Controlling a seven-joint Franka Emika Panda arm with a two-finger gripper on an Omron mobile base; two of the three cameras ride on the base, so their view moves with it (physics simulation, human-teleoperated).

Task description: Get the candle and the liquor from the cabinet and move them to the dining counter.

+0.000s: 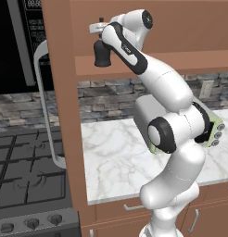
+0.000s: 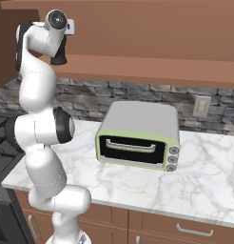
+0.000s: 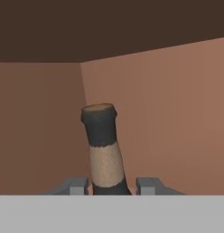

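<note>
The arm reaches up into the cabinet (image 1: 134, 28), its hand level with the wooden shelf (image 2: 152, 69). In the hand view the liquor (image 3: 104, 150) stands right between the two finger tips of the gripper (image 3: 112, 186) — its neck with the pale band and dark stopper rises upright against the cabinet's brown back wall and corner. The fingers (image 3: 76, 185) sit just beside the bottle's neck on either side, narrowed toward it; whether they already press on it I cannot tell. From the left base view the bottle's black body (image 1: 103, 54) shows under the wrist, at the shelf's edge. Below, a toaster oven (image 2: 138, 136) sits on the marble worktop (image 2: 204, 176), with the stove (image 1: 28, 180) to the left.
</note>
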